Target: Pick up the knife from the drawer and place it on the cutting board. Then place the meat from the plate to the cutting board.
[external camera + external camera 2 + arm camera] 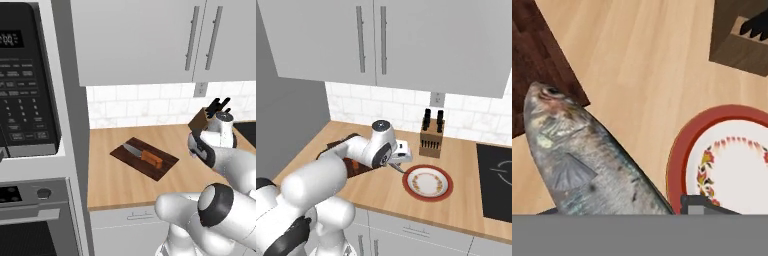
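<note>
Gripping the fish, the pincer hangs above the wooden counter between the cutting board and the red-rimmed plate. The fish's tail is cut off. The knife lies on the board; a knife block stands by the tiled wall.

Your arm is glossy white, built of fat rounded segments. Each joint carries a dark grey or black ring, and a grey disc caps the big joint nearest the camera. The wrist ends in a white cylinder with a dark top. The hand is a small white block, with a dark fingertip beside the plate's rim.
</note>
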